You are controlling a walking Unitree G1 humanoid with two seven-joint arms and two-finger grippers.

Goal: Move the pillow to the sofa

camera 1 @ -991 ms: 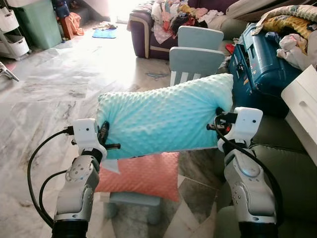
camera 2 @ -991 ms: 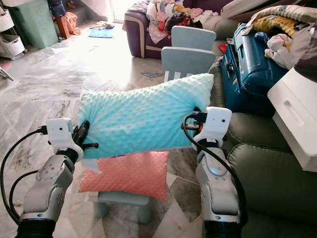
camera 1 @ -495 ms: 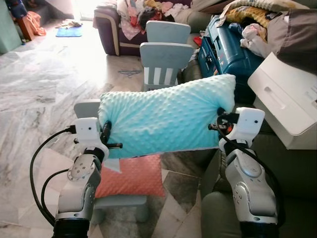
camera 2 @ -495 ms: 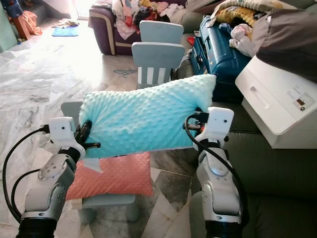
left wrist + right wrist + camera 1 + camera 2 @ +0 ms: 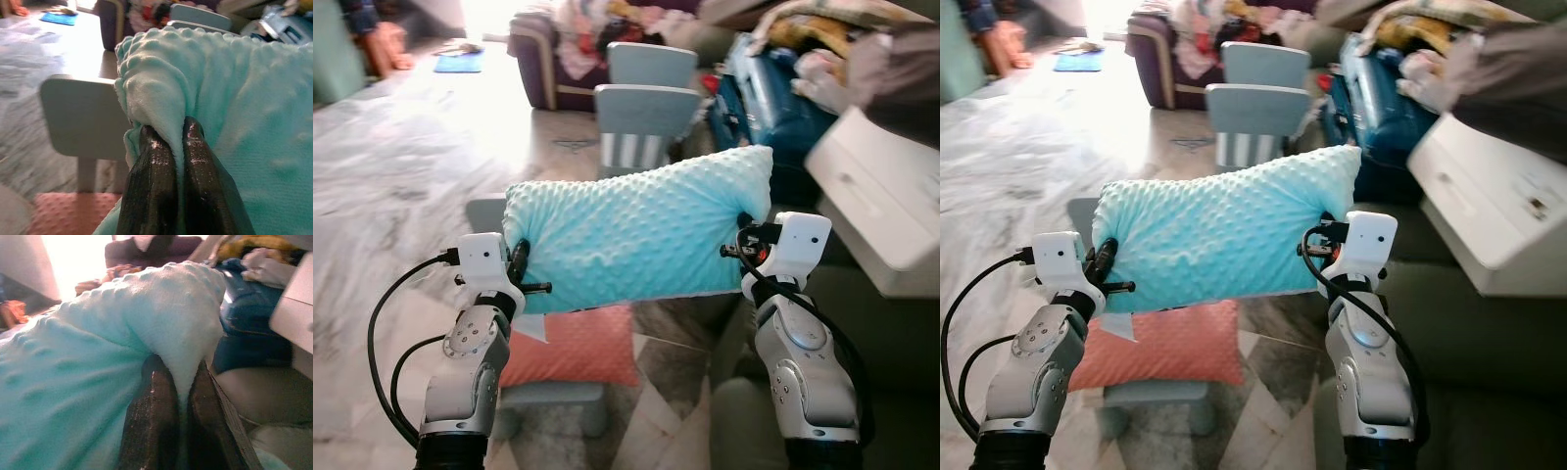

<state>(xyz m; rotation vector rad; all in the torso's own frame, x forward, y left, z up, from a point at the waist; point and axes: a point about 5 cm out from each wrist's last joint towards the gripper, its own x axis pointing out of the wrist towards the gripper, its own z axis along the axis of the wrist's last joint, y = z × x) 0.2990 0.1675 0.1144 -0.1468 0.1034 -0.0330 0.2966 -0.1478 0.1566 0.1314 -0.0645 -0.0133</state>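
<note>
the left pincer point(image 5: 521, 262) is clamped on the left edge of the mint pillow point(image 5: 636, 235), its black fingers point(image 5: 151, 186) pinching a fold of the fabric. the pillow hangs in the air between both arms, above a coral pillow point(image 5: 573, 348) on a small grey chair point(image 5: 563, 397). the right pincer point(image 5: 742, 245) grips the pillow's right edge, beside the olive sofa point(image 5: 891, 323).

Grey-veined marble floor point(image 5: 401, 186). Standing on it: small grey-blue stool point(image 5: 553, 397) carrying a coral dotted cushion point(image 5: 573, 348) flat on its seat; two pale blue child chairs point(image 5: 641, 122) beyond; purple armchair point(image 5: 533, 69) farther back, heaped with clothes.
</note>
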